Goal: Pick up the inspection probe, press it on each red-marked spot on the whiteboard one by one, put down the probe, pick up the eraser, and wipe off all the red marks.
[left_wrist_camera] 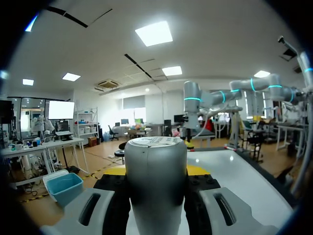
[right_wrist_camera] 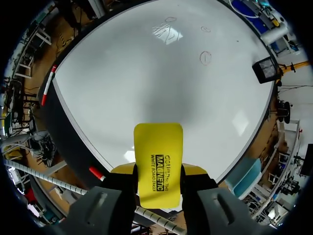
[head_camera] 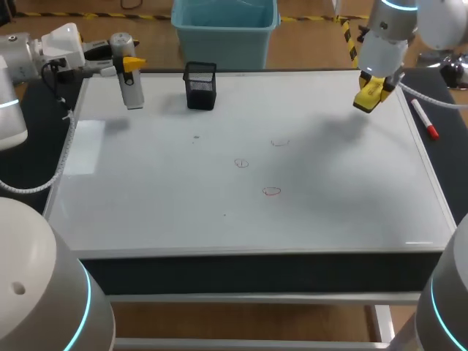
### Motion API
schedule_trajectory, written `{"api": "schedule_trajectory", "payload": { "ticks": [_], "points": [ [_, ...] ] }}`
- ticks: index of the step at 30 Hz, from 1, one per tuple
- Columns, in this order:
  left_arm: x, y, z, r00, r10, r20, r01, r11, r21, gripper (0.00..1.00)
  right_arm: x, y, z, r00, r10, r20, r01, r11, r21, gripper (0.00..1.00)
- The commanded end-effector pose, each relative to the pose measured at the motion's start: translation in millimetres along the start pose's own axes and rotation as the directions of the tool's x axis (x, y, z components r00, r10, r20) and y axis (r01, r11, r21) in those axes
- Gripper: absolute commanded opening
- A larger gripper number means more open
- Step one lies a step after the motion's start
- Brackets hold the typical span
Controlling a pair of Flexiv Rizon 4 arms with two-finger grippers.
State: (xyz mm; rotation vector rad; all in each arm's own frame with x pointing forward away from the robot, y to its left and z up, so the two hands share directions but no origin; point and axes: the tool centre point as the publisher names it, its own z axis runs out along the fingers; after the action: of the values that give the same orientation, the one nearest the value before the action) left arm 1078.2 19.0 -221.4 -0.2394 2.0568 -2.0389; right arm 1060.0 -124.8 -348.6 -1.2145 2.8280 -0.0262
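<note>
The whiteboard (head_camera: 329,205) covers the table top.

**Left arm.** The left gripper (head_camera: 132,65) is at the board's far left corner. Its fingers are closed on the probe (head_camera: 132,91), a grey cylinder held upright between them. In the left wrist view the probe fills the gap between the two fingers. Its lower end is well above the board.

**Right arm.** The right gripper (right_wrist_camera: 158,188) is above the board's far right corner. Its fingers clamp the yellow eraser (right_wrist_camera: 159,161) from both sides, and the eraser projects ahead of the fingertips, clear of the board.

**Board surface.** Three red marks (head_camera: 272,191) lie near the centre, well apart from both grippers.

**Other items.** A black mesh cup (head_camera: 200,86) stands at the far edge, beside the probe. A marker (head_camera: 424,119) lies just off the board's right edge.
</note>
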Motion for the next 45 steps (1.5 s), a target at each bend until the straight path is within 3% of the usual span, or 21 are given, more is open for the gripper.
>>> {"api": "schedule_trajectory", "payload": {
  "ticks": [1,13,21,45],
  "points": [
    [21.2,-4.9,17.4,0.999,0.015,-0.030,-0.015,1.000,-0.006,0.00,0.3,-0.9,-1.5,1.000,-0.002,-0.004,0.002,1.000,0.000,0.00],
    [84.9,-18.7,71.3,0.989,0.029,-0.143,-0.028,1.000,0.012,0.00,0.3,-0.9,-1.5,1.000,-0.002,-0.004,0.002,1.000,0.000,0.00],
    [124.3,-15.5,103.6,0.975,0.014,-0.223,-0.005,0.999,0.038,0.00,0.3,-0.9,-1.5,1.000,-0.002,-0.004,0.002,1.000,0.000,0.00],
    [186.5,6.4,189.4,0.890,-0.052,-0.452,0.081,0.996,0.045,0.00,0.3,-0.9,-1.5,1.000,-0.002,-0.004,0.002,1.000,0.000,0.00]
  ]
}}
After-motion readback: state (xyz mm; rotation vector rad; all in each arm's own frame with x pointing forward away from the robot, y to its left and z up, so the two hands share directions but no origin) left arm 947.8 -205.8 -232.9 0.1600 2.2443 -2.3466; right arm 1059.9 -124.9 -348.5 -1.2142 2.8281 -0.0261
